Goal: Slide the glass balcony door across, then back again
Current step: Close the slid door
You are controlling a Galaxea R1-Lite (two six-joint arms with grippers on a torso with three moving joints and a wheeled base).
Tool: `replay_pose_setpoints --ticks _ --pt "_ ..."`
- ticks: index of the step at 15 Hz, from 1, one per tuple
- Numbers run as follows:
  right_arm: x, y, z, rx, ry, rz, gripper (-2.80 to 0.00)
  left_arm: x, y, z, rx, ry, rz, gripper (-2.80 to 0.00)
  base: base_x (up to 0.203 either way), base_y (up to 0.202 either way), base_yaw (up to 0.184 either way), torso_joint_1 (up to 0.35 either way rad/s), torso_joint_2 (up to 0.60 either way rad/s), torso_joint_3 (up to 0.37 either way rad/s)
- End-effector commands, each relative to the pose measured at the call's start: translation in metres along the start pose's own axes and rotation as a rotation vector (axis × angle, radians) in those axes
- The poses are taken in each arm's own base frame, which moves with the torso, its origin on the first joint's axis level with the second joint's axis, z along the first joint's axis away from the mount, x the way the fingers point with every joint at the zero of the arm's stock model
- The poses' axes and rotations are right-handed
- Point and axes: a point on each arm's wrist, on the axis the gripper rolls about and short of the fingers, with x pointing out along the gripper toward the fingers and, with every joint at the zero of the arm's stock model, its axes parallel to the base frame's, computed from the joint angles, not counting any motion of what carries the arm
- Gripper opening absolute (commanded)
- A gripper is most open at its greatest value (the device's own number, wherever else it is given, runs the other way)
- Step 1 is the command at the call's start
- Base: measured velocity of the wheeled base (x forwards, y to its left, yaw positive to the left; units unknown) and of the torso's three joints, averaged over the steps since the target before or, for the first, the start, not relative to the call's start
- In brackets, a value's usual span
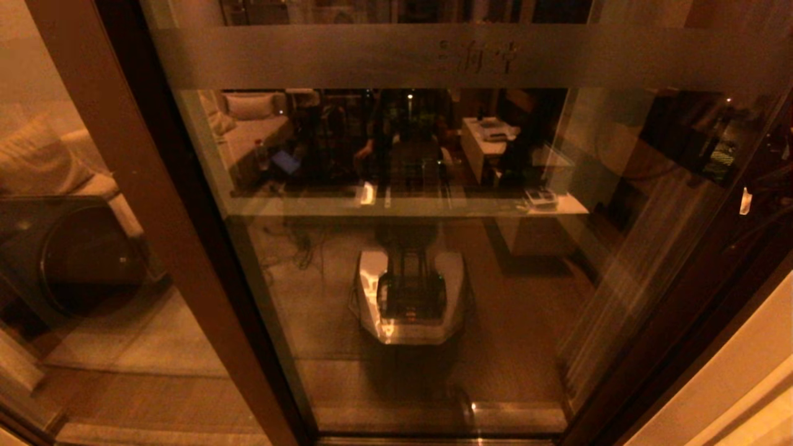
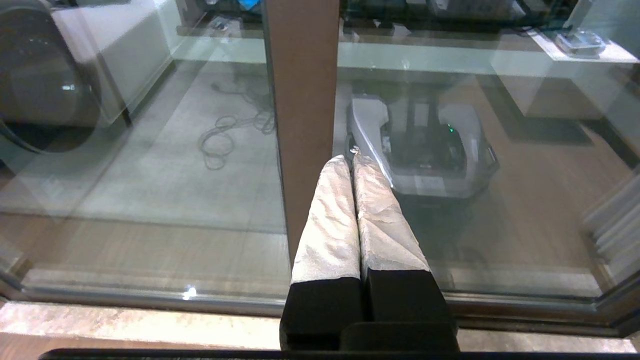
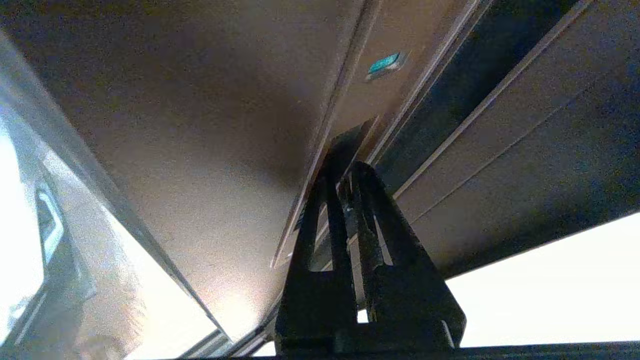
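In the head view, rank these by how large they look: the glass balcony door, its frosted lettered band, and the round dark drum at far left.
1. glass balcony door, filling most of the view.
2. frosted lettered band, spanning the door's width near the top.
3. round dark drum, seen through the neighbouring pane; it sits farther back, so its rank is apparent only.

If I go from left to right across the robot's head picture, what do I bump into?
Round dark machine behind the glass → slanting brown frame post → glass balcony door, with the robot's own reflection in it → small pale tag on the dark right frame.
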Motion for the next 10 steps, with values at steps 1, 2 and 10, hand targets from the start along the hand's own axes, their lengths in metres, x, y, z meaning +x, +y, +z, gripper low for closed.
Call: replay_pose_setpoints --ticks 1,2,10 --pt "0.008 -0.004 -0.001 0.003 0.0 -0.019 -2.8 0.0 0.0 0.0 -0.001 0.001 0.001 -2.8 0.0 0.0 0.0 0.0 0.0 0.0" --pt "0.009 -0.004 -0.002 0.003 0.001 -0.021 -2.8 0.0 0.0 0.0 -0.001 0.002 0.001 -2.8 0.0 0.0 0.0 0.0 0.0 0.0" --pt "-0.003 -0.011 0.002 0.009 -0.01 -0.016 -2.8 0.0 0.0 0.0 -0.001 0.002 0.001 -2.8 0.0 0.0 0.0 0.0 0.0 0.0"
